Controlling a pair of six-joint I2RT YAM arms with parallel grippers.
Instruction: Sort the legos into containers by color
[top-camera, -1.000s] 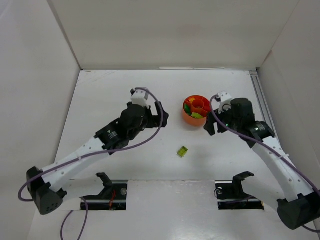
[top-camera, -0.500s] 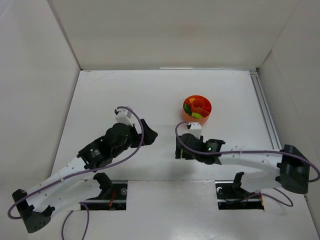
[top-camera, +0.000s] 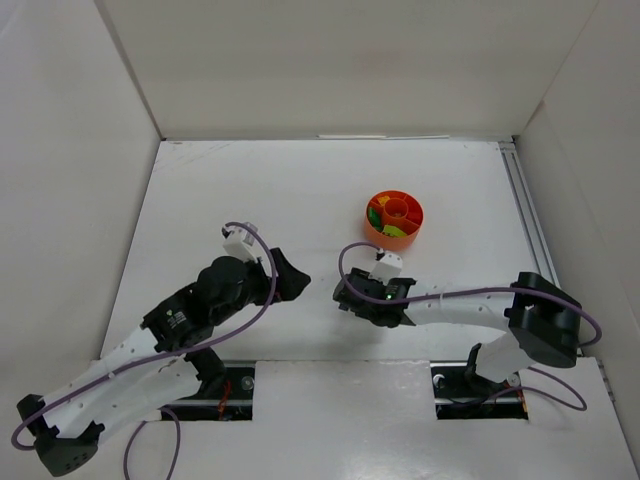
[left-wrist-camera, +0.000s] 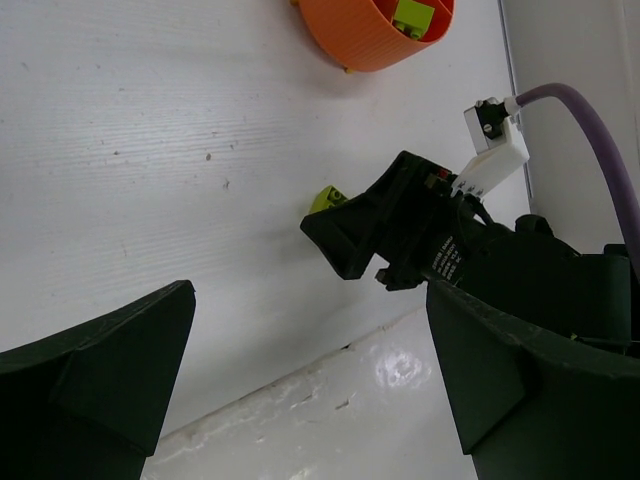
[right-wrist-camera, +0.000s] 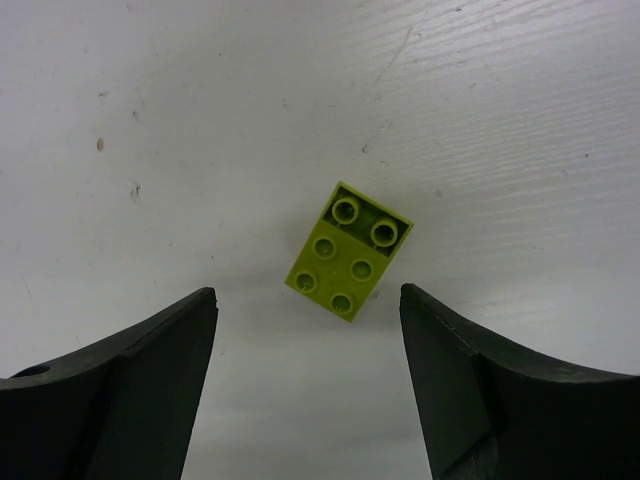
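Orange dish (top-camera: 393, 217) sits just right of the worktop's (top-camera: 250, 190) middle in the top view, with bricks (top-camera: 376, 213) in its compartments. The right pincer (top-camera: 343, 294), closer to the near edge, covers whatever lies beneath it. Left wrist view: the left pincer (left-wrist-camera: 310, 380) is spread wide, and a lime brick (left-wrist-camera: 323, 199) peeks out beside the right pincer. Right wrist view: that brick lies studs-up on the worktop, just ahead of the wide-set jaws and touching neither.

Loose brick (right-wrist-camera: 348, 250) before dish (top-camera: 412, 222); other bricks (top-camera: 376, 213) inside
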